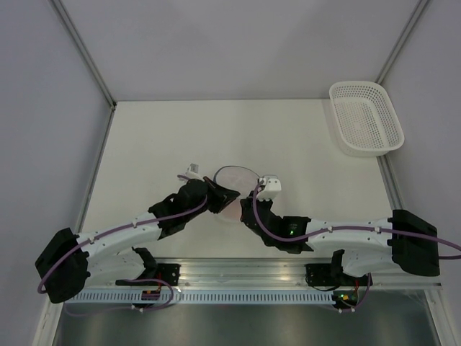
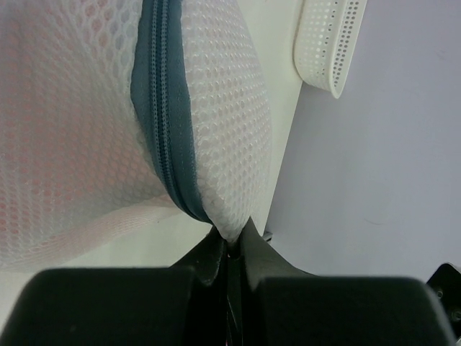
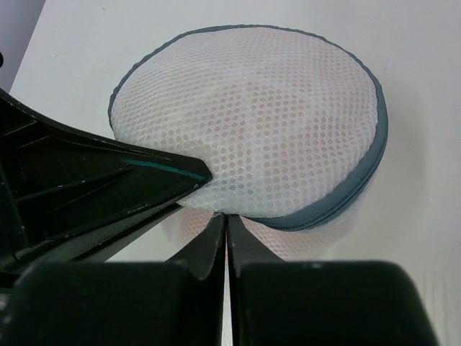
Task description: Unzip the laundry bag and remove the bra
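Left arm reaches forward and inward, low over the table; left gripper has its jaws pressed together, pinching a fold of the small round white mesh laundry bag beside its grey-blue zipper. Bag is tilted up off the table between both grippers, with the salmon-pink fabric bra tinting the mesh from inside. Right arm mirrors this; right gripper jaws closed at the bag's near edge, hold on mesh unclear. White perforated plastic basket far right.

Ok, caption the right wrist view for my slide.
Right claw closed on the near edge of the zipped laundry bag, left claw pinching its rim alongside.
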You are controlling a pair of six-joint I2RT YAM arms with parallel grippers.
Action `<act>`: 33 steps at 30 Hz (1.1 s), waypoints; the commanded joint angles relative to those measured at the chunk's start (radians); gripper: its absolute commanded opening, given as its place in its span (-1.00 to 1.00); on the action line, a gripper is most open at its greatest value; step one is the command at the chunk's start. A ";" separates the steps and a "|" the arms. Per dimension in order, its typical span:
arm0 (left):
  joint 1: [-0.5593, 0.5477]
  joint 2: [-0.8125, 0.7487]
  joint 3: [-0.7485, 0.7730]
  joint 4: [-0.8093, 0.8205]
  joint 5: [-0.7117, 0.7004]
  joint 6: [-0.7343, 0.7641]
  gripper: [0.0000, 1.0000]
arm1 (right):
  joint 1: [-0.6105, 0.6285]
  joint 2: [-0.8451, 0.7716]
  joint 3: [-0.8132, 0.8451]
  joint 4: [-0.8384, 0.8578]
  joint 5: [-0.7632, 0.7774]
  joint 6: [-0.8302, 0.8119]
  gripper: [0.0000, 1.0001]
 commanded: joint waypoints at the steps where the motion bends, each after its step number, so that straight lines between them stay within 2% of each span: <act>1: -0.044 -0.004 -0.037 -0.104 0.047 -0.074 -0.95 | -0.039 -0.057 0.024 -0.022 0.115 -0.010 -0.99; 9: -0.044 -0.082 -0.097 -0.113 -0.004 -0.080 -0.95 | -0.040 -0.161 0.008 -0.341 0.172 0.076 -0.99; 14: -0.044 -0.076 -0.120 -0.104 0.004 -0.100 -0.96 | -0.040 -0.226 -0.023 -0.406 0.163 0.077 -0.99; 16: -0.044 -0.068 -0.122 -0.096 0.007 -0.105 -0.95 | -0.040 -0.252 -0.064 -0.304 0.045 0.012 -0.99; 17: -0.044 -0.067 -0.123 -0.091 0.008 -0.106 -0.95 | -0.040 -0.275 -0.078 -0.265 -0.018 -0.015 -0.91; 18: -0.044 -0.065 -0.122 -0.085 0.010 -0.106 -0.96 | -0.040 -0.287 -0.092 -0.201 -0.122 -0.047 -0.58; 19: -0.044 -0.064 -0.119 -0.085 0.010 -0.108 -0.95 | -0.040 -0.296 -0.116 -0.168 -0.183 -0.060 -0.35; 21: -0.044 -0.065 -0.114 -0.085 0.008 -0.111 -0.96 | -0.039 -0.319 -0.152 -0.095 -0.333 -0.066 -0.09; 25: -0.044 -0.065 -0.099 -0.084 0.005 -0.120 -0.96 | -0.017 -0.351 -0.222 0.034 -0.463 -0.037 -0.03; 28: -0.044 -0.058 -0.091 -0.055 0.008 -0.121 -0.95 | 0.012 -0.342 -0.247 0.097 -0.478 -0.026 -0.03; 33: -0.044 -0.039 -0.088 -0.029 0.022 -0.138 -0.95 | 0.041 -0.234 -0.242 0.229 -0.488 -0.016 -0.04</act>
